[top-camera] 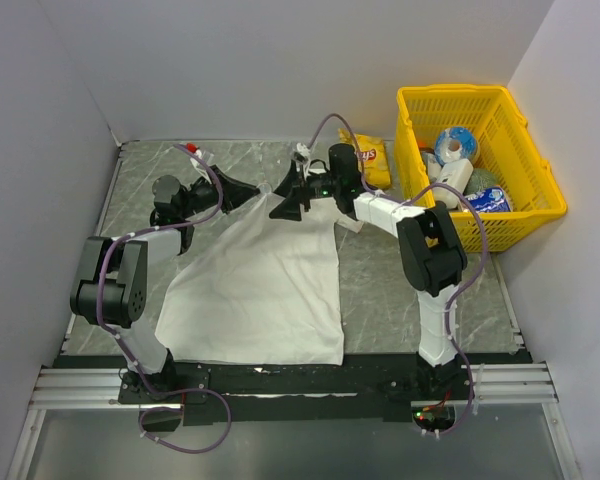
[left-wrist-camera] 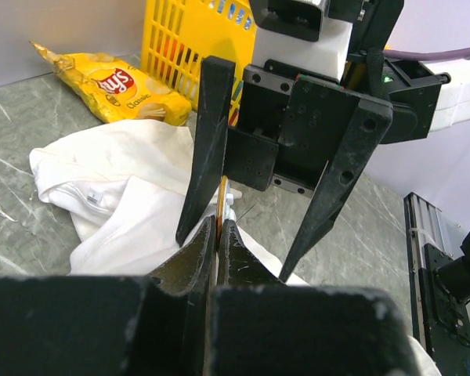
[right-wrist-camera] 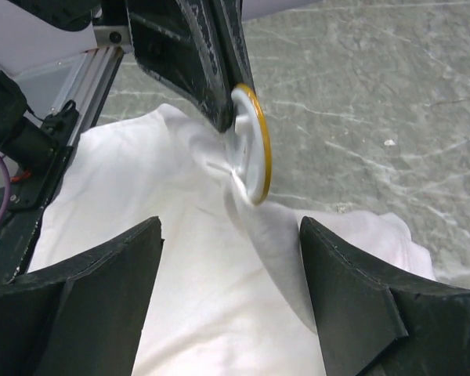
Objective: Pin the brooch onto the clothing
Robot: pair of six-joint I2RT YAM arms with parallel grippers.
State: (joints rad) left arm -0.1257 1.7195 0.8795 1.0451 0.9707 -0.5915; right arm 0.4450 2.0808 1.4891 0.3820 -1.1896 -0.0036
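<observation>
The white T-shirt (top-camera: 260, 290) lies spread on the table, its collar end bunched at the back (left-wrist-camera: 117, 196). My left gripper (top-camera: 252, 190) is shut on the brooch (left-wrist-camera: 220, 200), a small round disc with a golden rim and white face (right-wrist-camera: 251, 153), held on edge just above the shirt. A fold of fabric (right-wrist-camera: 254, 211) rises up to the disc's lower edge. My right gripper (top-camera: 290, 205) is open and empty, its two fingers (left-wrist-camera: 207, 141) pointing sideways on either side of the brooch, and it hovers over the shirt (right-wrist-camera: 180, 313).
A yellow crisp bag (top-camera: 370, 155) lies at the back, also in the left wrist view (left-wrist-camera: 110, 82). A yellow basket (top-camera: 535, 215) with packets and a tape roll stands at the right. A small red part of my left gripper shows at the back left. Metal rails (top-camera: 280, 385) run along the near edge.
</observation>
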